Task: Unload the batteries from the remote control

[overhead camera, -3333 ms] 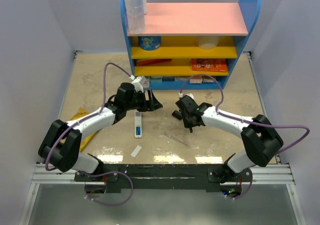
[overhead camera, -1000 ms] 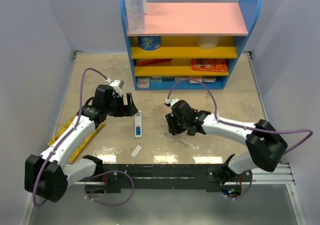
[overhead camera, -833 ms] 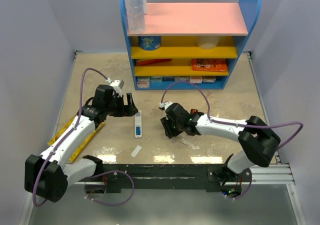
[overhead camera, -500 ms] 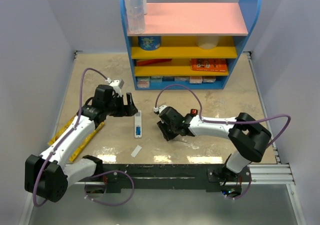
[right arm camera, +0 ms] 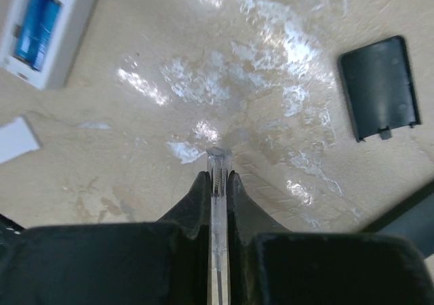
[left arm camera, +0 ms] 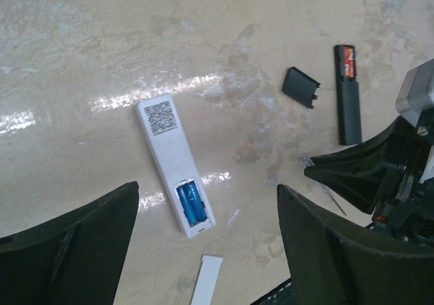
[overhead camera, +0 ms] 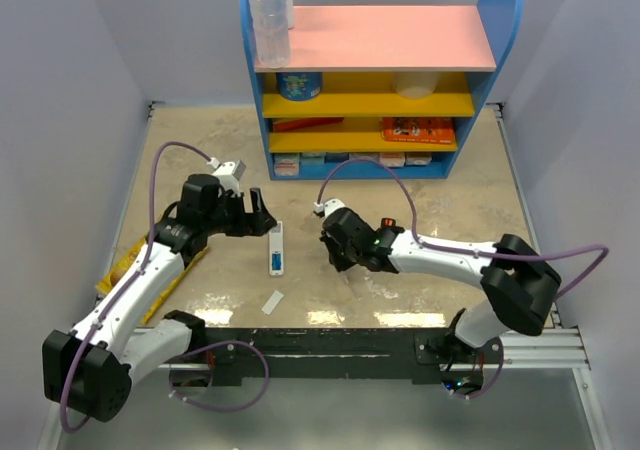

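Bright, even light from overhead washes the glossy bench [overhead camera: 200,160]. It throws white glare patches along the near edge in the top view, long streaks beside the white remote [left arm camera: 165,142] in the left wrist view and scattered sparkles across the middle of the right wrist view, while shadows under the arms are soft and faint. Both wrist views show the bench surface sharp, but the left gripper's [left arm camera: 207,203] dark jaws blur at the bottom corners, and the right gripper's [right arm camera: 217,179] jaws form a near-black mass around the clear stick [right arm camera: 218,166], whose tip is crisp.
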`<state>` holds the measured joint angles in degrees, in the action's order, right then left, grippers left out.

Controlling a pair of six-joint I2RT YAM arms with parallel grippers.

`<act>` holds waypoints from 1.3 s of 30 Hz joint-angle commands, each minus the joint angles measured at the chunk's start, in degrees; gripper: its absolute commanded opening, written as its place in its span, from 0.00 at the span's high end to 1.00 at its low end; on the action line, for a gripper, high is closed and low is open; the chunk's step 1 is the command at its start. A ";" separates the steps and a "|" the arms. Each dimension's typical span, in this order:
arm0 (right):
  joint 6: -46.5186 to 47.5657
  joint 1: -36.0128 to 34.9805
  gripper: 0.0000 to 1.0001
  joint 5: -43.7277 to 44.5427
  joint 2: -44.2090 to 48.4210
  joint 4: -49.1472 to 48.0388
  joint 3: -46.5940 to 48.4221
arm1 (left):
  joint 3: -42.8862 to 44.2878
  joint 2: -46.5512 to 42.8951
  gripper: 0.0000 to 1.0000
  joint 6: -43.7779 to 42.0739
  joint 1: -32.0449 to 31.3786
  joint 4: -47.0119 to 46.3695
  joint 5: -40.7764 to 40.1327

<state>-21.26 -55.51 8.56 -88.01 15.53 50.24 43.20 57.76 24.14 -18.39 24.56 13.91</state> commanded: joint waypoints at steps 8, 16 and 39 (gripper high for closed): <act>-14.24 -0.22 1.00 0.68 19.52 -13.84 -3.82 | -2.59 -4.58 0.19 3.01 0.29 -12.68 23.34; -25.14 -0.22 1.00 -0.65 29.64 -34.15 -11.65 | -6.29 -5.73 0.24 13.82 -5.24 -30.07 30.83; -32.36 -0.13 1.00 7.96 34.22 -34.78 -14.20 | -3.83 3.85 0.32 14.35 -14.83 -37.12 26.87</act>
<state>-51.68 -55.48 14.57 -54.04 -16.86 35.99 37.19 60.42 37.95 -32.38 -8.43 40.73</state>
